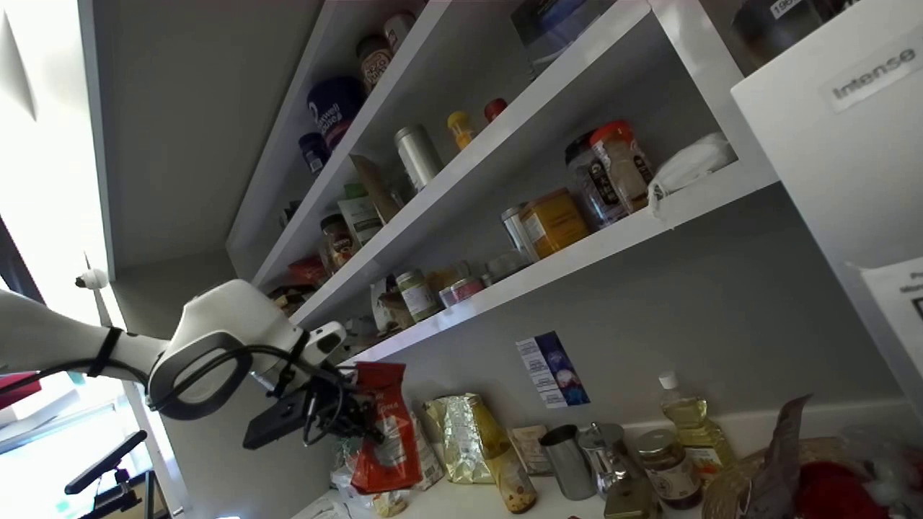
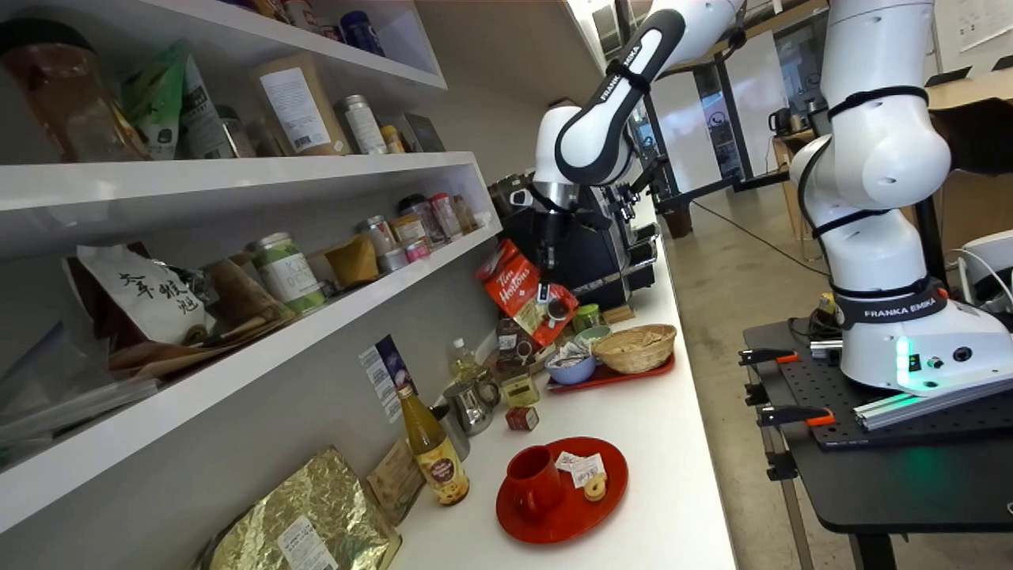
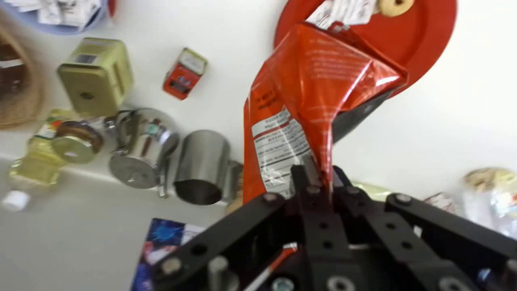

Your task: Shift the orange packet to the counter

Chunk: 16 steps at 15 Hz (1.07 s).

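Observation:
The orange packet, a red-orange Tim Hortons bag with white lettering, shows in both exterior views (image 1: 389, 461) (image 2: 506, 273) and in the wrist view (image 3: 282, 97). My gripper (image 1: 371, 425) (image 2: 544, 289) (image 3: 322, 171) is shut on the packet's edge, with the film pinched between the fingertips. The packet hangs tilted in the air over the counter (image 1: 461, 499) (image 2: 665, 419) (image 3: 226, 24), the pale long worktop. In the wrist view the packet covers part of the red plate (image 3: 438, 44). The packet's lower end is partly hidden in the wrist view.
Along the wall stand a gold bag (image 2: 293, 514), a yellow bottle (image 2: 438, 451), metal jugs (image 3: 141, 149) and an oil bottle (image 3: 36, 165). A red cup (image 2: 534, 475) is on the plate. A wicker basket (image 2: 635, 348) sits farther along. White wall shelves (image 1: 548, 281) overhang the counter.

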Motion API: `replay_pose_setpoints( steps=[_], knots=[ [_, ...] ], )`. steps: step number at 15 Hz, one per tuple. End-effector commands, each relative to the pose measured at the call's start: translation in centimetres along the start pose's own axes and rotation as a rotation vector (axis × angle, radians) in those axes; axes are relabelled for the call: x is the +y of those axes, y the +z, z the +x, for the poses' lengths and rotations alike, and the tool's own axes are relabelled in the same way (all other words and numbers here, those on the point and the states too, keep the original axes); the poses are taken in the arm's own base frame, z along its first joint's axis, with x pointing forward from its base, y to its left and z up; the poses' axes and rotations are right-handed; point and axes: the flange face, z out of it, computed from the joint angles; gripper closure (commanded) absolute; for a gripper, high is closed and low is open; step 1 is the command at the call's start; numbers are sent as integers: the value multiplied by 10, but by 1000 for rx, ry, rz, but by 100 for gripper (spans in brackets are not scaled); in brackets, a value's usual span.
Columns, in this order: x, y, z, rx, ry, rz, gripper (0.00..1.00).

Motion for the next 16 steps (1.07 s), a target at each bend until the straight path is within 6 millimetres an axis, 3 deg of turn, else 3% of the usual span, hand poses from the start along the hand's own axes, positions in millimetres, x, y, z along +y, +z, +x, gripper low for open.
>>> replay_pose_setpoints(
  steps=[1,6,16],
  knots=[
    [-83,20,-10,-58,-163,108,99],
    [-185,43,-18,-35,-411,200,99],
    [-278,101,-27,73,-462,304,99]
  ],
)
